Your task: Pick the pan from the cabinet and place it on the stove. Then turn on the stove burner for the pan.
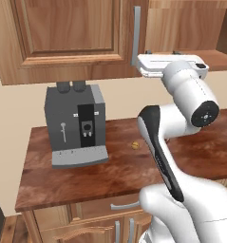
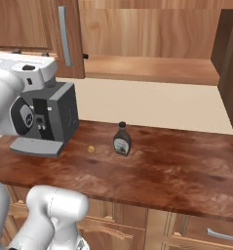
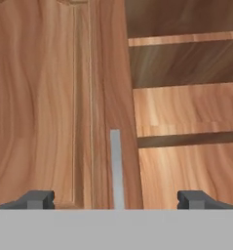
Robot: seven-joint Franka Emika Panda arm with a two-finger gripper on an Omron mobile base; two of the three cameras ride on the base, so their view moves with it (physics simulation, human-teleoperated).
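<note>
Claw: the gripper was spread wide, with nothing between its two dark tips. One tip sat far to one side and the other far to the other side in the hand view.

Where the claw was: it was up high, right in front of the cabinet, facing the edge of the closed door.

Cabinet door: the brown wooden door was shut. Its long grey bar handle stood straight up between the two tips, a little ahead of them and not touched.

Open side: next to the shut door, the cabinet was open. A plain wooden shelf showed inside, and I could see a small black end of something sticking out past the door's edge, just above the shelf.

Pan: I could not tell where it was from these pictures.

Counter: the dark brown counter sat below the cabinet.

Coffee machine: a grey coffee machine stood on the counter by the wall.

Bottle: a small dark bottle stood upright on the counter, near the coffee machine.

Tiny thing: a small yellow ball-shaped thing lay on the counter between the machine and the bottle.
</note>
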